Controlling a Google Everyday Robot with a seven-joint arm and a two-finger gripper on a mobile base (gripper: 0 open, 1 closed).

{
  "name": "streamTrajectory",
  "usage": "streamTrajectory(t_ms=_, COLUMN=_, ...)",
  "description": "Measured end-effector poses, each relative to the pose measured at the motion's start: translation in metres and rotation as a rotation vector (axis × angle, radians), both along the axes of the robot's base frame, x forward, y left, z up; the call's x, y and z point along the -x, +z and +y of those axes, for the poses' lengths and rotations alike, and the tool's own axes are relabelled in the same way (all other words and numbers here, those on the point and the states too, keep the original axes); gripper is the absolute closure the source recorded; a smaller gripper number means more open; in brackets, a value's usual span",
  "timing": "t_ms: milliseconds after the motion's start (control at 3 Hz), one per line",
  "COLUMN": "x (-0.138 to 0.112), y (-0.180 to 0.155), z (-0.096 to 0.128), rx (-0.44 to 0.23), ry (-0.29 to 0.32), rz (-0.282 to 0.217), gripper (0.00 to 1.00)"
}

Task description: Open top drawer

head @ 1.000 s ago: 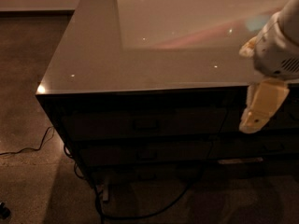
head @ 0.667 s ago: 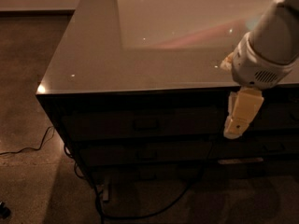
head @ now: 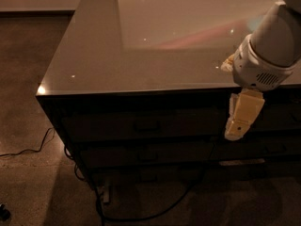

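Observation:
The top drawer (head: 141,124) is a wide dark front just under the counter's edge, closed, with a small loop handle (head: 146,125) at its centre. My gripper (head: 239,121) hangs from the white arm in front of the cabinet, right of the handle and level with the drawer front. Its pale fingers (head: 244,112) point down. It holds nothing that I can see.
The glossy counter top (head: 141,51) reflects ceiling light. Lower dark drawers (head: 146,154) sit below the top one. A narrower drawer column (head: 282,121) lies to the right behind the arm. A black cable (head: 155,211) and another cord (head: 28,149) run across the floor.
The arm and gripper have moved left along the cabinet front, closer to the top drawer's handle, and slightly lower.

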State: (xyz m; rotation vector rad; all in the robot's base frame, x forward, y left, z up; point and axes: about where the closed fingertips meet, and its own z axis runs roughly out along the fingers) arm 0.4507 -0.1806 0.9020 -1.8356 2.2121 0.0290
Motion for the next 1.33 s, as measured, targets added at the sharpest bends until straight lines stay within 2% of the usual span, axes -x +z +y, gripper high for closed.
streamTrajectory(t_ms=333, x=0.003, y=-0.018, z=0.017, rx=-0.085, ry=0.077, rz=0.0, gripper=0.0)
streamTrajectory(t_ms=667, x=0.007, y=-0.048, z=0.039, rx=-0.165, ry=0.18, rz=0.013, gripper=0.0)
streamTrajectory(t_ms=1000, x=0.009, y=-0.074, z=0.061, rx=-0.201, ry=0.269, rz=0.011, gripper=0.0)
streamTrajectory(t_ms=1333, x=0.009, y=-0.075, z=0.062, rx=-0.201, ry=0.278, rz=0.008, gripper=0.0)
